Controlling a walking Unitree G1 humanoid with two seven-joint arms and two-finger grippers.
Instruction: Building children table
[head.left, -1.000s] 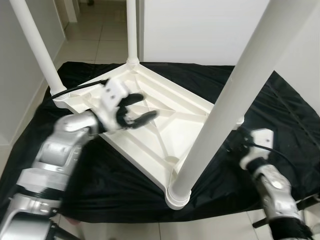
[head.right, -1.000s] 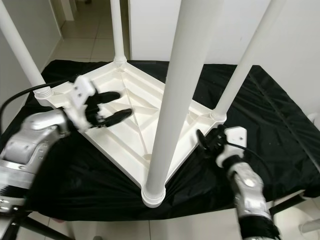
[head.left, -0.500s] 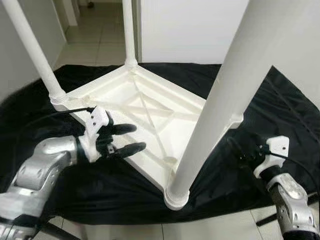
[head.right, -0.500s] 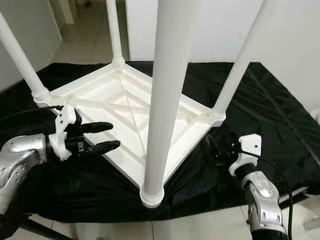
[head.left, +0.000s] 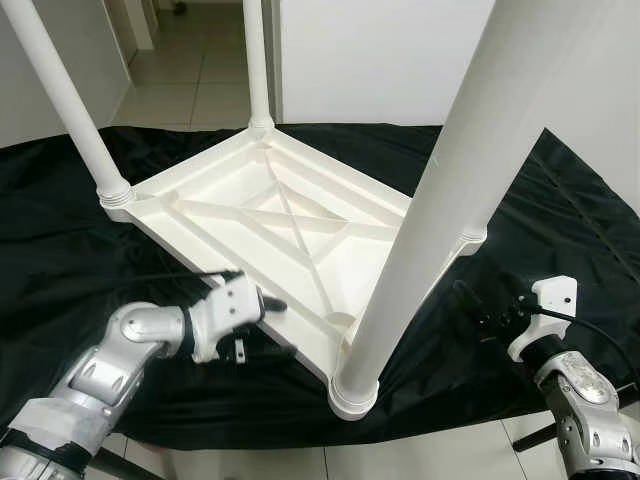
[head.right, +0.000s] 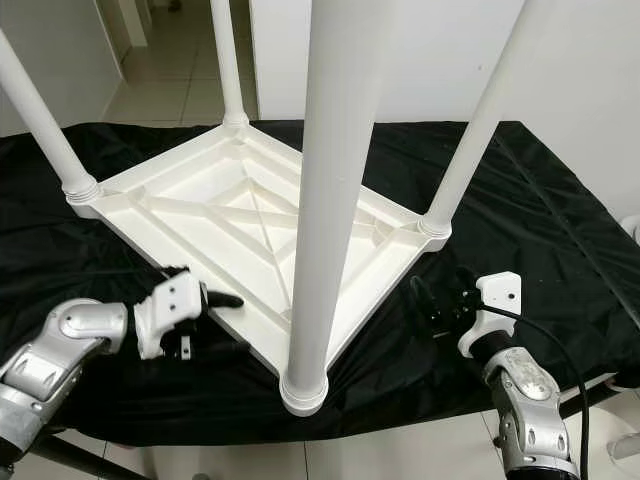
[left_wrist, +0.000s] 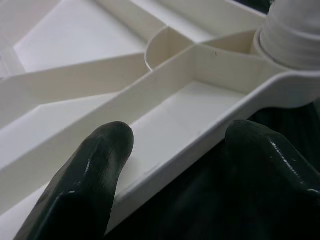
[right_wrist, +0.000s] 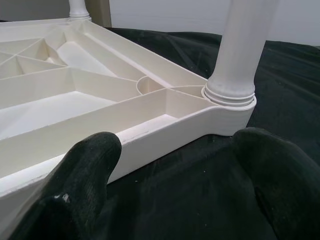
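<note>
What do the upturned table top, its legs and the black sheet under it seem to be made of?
Table top: probably moulded white plastic, given the cast ribs and smooth semi-gloss skin. Legs: likely the same plastic, as round tubes with ridged collars at the sockets. Black sheet: thin fabric or plastic film, creased with a faint sheen; I can't say which.

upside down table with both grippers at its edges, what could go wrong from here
1. The left gripper is open astride the tabletop rim; a shallow bite on the smooth plastic may slip.
2. The nearest leg stands tall between the arms; tilting the table could swing it into them.
3. The black cloth underneath looks slick, so the table may slide when pushed.
</note>
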